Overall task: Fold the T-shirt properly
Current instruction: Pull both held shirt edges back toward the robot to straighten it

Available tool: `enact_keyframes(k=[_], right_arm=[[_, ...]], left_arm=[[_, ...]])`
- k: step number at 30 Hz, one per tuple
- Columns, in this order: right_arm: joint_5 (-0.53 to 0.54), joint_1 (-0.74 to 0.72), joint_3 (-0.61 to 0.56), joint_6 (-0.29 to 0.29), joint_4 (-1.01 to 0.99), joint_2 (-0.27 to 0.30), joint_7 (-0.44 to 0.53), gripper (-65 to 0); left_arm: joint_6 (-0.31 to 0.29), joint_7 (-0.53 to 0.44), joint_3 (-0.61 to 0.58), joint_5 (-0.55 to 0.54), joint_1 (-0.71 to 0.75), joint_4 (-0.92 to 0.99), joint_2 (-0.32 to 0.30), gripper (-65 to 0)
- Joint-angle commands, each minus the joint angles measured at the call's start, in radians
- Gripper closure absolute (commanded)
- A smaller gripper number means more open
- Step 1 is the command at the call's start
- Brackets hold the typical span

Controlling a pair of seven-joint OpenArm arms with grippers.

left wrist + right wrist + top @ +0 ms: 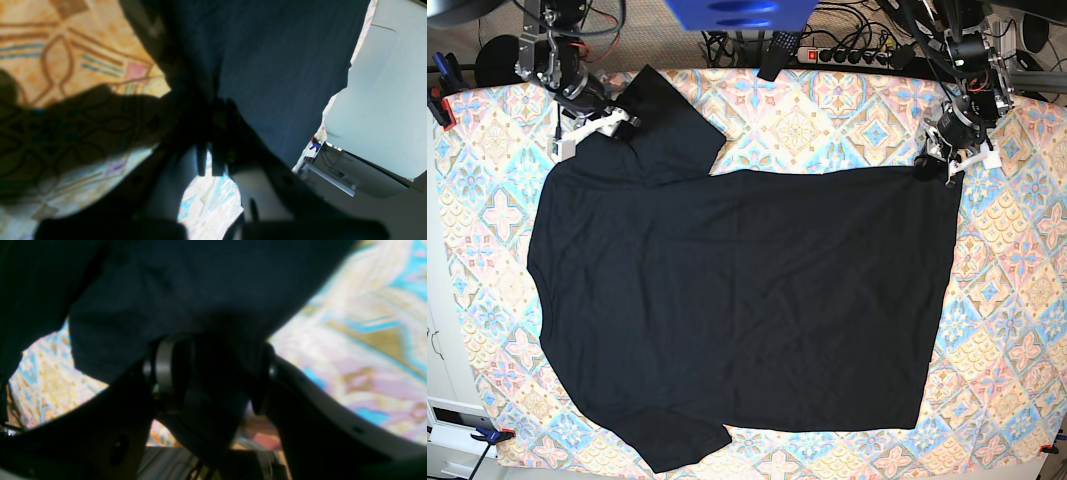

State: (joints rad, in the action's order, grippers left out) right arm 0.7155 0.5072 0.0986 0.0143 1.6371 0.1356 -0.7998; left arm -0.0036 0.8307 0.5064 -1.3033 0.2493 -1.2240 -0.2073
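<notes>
The black T-shirt (737,300) lies spread almost flat on the patterned tablecloth (867,120), collar side toward the base view's left, hem toward its right, one sleeve angled up at top left. The left gripper (939,166) pinches the hem's upper corner, jaws closed on the cloth. The right gripper (599,125) is coming down at the shoulder by that sleeve with its jaws parted over the fabric, not yet gripping.
</notes>
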Motion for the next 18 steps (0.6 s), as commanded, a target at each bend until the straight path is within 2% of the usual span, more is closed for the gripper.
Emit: enact_keyframes(k=[1, 7, 10, 18], right_arm=[[0.013, 0.009, -0.007, 0.005, 0.002, 0.0, -0.039, -28.5], [0.013, 0.009, -0.003, 0.005, 0.002, -0.001, -0.037, -13.1], [0.013, 0.011, 0.026, 0.005, 0.002, 0.0, -0.037, -1.3], [0.013, 0.074, 0.128, 0.005, 0.074, 0.003, -0.043, 0.0]], left_arm=[[0.0, 0.005, 0.005, 0.0, -0.001, -0.013, -0.01, -0.1], [0.0, 0.005, 0.004, 0.0, 0.002, -0.013, -0.01, 0.0], [0.0, 0.025, 0.007, 0.0, 0.008, -0.013, -0.013, 0.0], [0.0, 0.048, 0.01, -0.002, 0.077, -0.015, -0.016, 0.0]])
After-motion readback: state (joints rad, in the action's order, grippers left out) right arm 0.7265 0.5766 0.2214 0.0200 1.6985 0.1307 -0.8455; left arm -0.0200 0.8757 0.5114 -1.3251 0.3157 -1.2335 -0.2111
